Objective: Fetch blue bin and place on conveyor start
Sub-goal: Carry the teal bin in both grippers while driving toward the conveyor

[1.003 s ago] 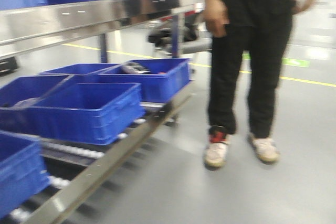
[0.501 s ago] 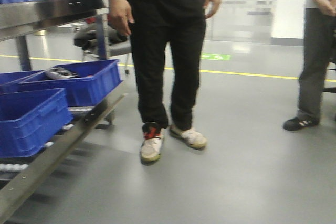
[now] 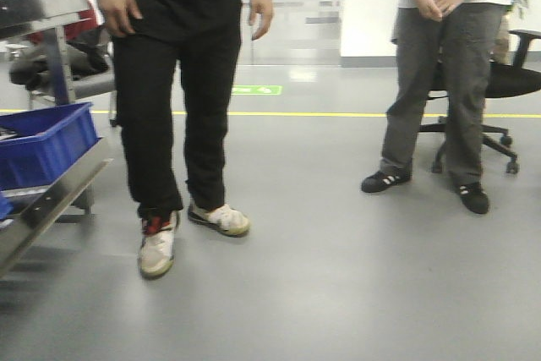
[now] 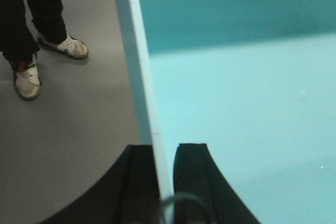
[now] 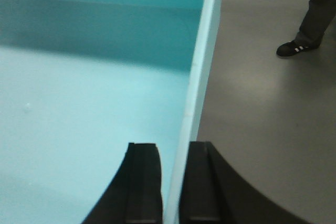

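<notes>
The blue bin [image 4: 236,103] is a light turquoise tub, held above the grey floor. In the left wrist view my left gripper [image 4: 165,150] is shut on its left wall, one finger outside and one inside. In the right wrist view my right gripper [image 5: 175,150] is shut on the bin's [image 5: 79,103] right wall the same way. The bin looks empty inside. The bin and both grippers do not show in the front view. The conveyor start is out of view.
A person in black trousers [image 3: 169,107] stands close at front left, feet also in the left wrist view [image 4: 26,77]. A second person [image 3: 439,82] stands at right by an office chair [image 3: 499,99]. A steel rack [image 3: 51,192] with a dark blue bin [image 3: 42,145] is at left.
The front view has swung to the right: the steel rack and dark blue bins slid off to the left, the person in black shifted left, and the second person and chair came into view.
</notes>
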You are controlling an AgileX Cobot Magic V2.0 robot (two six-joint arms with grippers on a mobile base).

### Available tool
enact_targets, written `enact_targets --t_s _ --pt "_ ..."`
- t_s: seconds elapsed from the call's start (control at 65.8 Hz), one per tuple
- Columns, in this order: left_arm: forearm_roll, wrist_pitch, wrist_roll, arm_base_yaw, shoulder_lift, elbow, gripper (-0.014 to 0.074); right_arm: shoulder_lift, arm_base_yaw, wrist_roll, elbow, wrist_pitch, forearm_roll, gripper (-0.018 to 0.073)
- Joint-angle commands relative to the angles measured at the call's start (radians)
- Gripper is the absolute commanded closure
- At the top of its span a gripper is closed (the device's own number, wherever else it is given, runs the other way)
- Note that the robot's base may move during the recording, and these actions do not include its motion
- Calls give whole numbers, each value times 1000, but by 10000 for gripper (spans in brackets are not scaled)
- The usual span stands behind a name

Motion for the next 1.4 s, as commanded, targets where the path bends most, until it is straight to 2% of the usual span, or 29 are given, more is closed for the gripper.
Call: enact_targets --t_s 0.0,1.382 --pt "47 -38 15 4 -14 -9 708 -14 -8 -24 -10 -31 -31 711" --pt "50 -38 15 4 -14 -9 708 -14 -8 -24 -10 -31 -31 711"
